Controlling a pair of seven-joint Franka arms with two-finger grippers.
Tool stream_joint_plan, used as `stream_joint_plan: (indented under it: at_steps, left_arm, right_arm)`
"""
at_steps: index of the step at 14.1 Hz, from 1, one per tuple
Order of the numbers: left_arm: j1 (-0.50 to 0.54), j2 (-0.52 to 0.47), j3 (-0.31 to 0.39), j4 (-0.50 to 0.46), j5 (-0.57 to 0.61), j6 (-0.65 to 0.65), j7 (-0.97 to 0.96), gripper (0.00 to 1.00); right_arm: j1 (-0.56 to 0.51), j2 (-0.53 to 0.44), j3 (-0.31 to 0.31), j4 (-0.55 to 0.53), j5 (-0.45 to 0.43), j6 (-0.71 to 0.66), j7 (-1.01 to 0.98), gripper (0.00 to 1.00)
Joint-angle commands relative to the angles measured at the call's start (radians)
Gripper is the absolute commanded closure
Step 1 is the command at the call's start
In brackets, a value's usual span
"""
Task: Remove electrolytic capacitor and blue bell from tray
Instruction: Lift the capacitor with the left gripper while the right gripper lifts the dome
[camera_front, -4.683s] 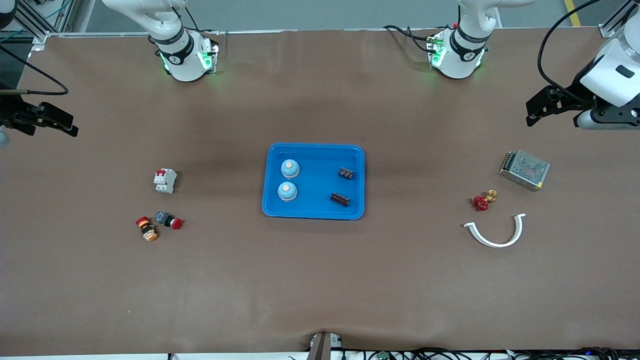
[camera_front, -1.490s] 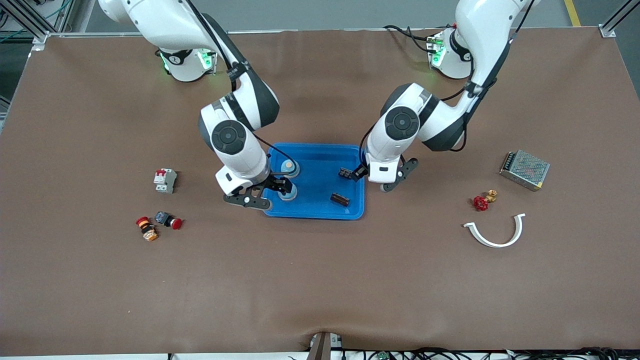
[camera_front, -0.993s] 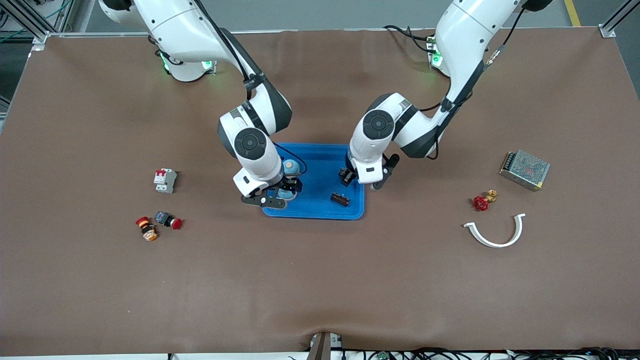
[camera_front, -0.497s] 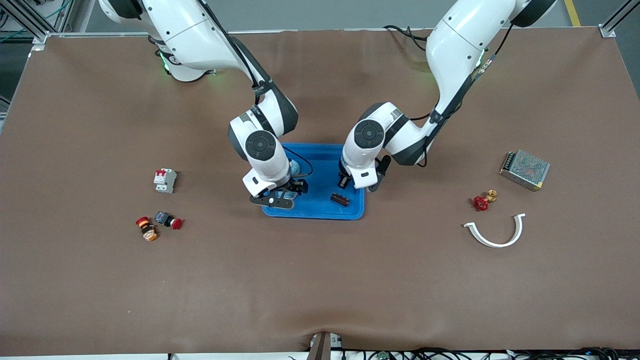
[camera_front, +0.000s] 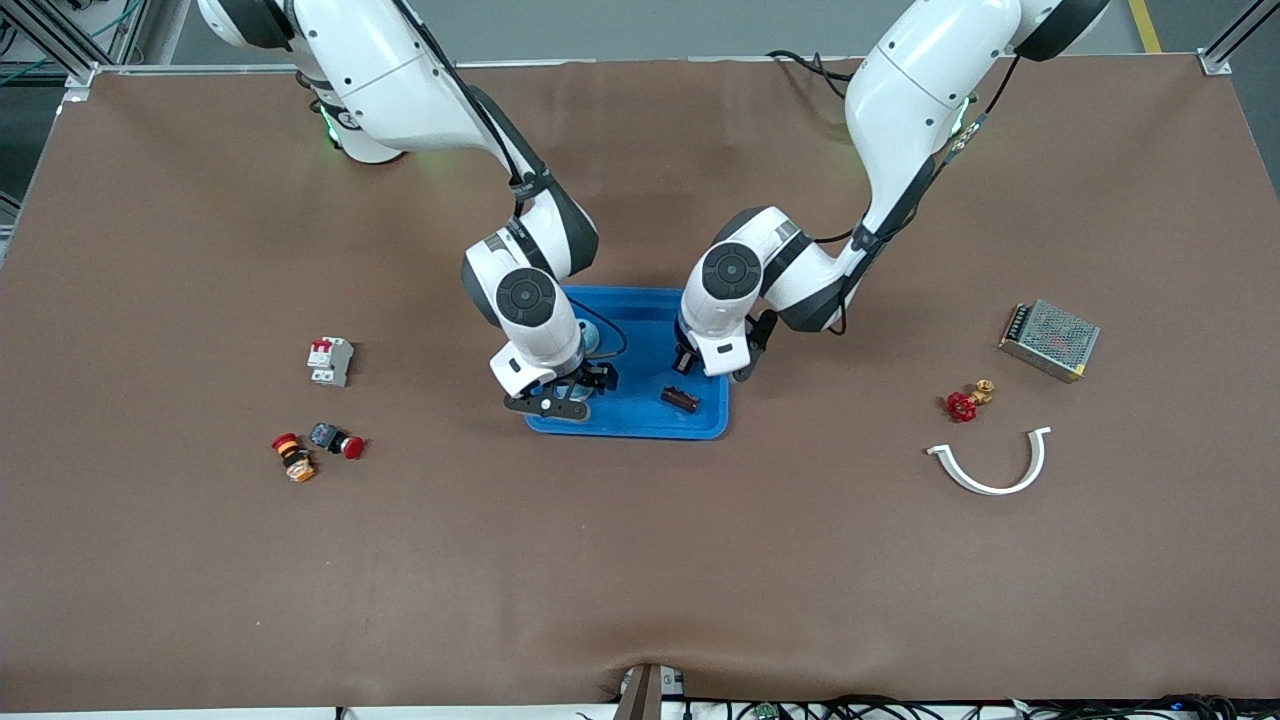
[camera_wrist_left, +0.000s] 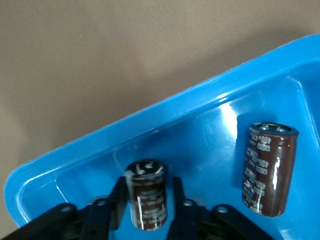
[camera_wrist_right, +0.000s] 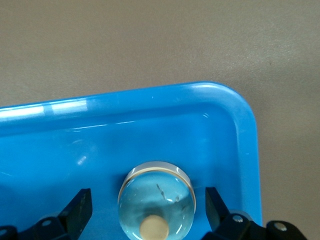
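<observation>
Left gripper closing around the electrolytic capacitor inside the tray; right gripper gaping around the blue bell. Both low in the tray, avoiding rim.

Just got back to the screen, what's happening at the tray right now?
Both arms are down in the blue tray. The left gripper is closing on one brown capacitor, which sits on the tray floor; a second capacitor lies beside it, untouched. The right gripper is open with its fingers either side of a blue bell, not yet gripping. Nothing has left the tray.
</observation>
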Motion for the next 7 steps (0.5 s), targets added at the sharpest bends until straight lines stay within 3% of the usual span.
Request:
stream_joint_plan:
  at_steps: [1, 3, 7]
  left_arm:
    - [-0.010, -0.009, 0.007, 0.018, 0.045, -0.017, -0.014, 1.00]
    - [0.002, -0.026, 0.006, 0.037, 0.100, -0.060, -0.008, 1.00]
    - [0.025, -0.077, 0.003, 0.130, 0.108, -0.276, 0.110, 1.00]
  right_arm:
    - [0.015, 0.018, -0.012, 0.009, 0.006, 0.021, 0.019, 0.00]
    - [0.015, 0.021, -0.012, 0.009, 0.006, 0.027, 0.019, 0.00]
    - [0.016, 0.030, -0.012, 0.009, 0.006, 0.029, 0.019, 0.00]
